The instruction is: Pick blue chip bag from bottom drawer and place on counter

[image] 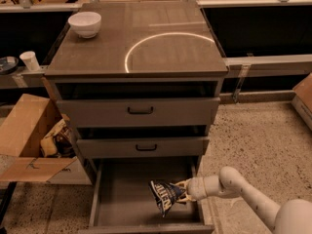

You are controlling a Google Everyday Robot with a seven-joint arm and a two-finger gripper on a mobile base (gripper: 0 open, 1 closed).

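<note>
A speckled stone floor (258, 130) runs under a grey cabinet standing between dark shelving bays, with its lowest level pulled out toward the camera.

The blue chip bag (165, 195) hangs crumpled and tilted at the tip of the gripper (181, 185). The gripper's fingers are pinched on the bag's upper right corner. Gripping by that corner seems sensible: the foil is thin and wrinkly, and a folded edge gives the fingers something firm to close on. The bag sits just left of the gripper and slightly below it, over the right half of the bottom drawer (122, 199). Whether its lower end touches the bare drawer floor cannot be told.

The white arm (239, 186) reaches in from the right, over the drawer's side wall. I judge that the low approach is what lets it reach into the drawer below the two upper ones.

High above and a little left of the gripper is the counter (97, 57), marked with a thin white ring (165, 35). A white bowl (85, 23) sits on its far left corner, so the ringed area looks like the natural place to set the bag down. To get there, the bag must rise out of the open drawer.

Far left of the gripper, an open cardboard box (22, 130) rests on the floor, and a paper cup (30, 60) stands on a low shelf.
</note>
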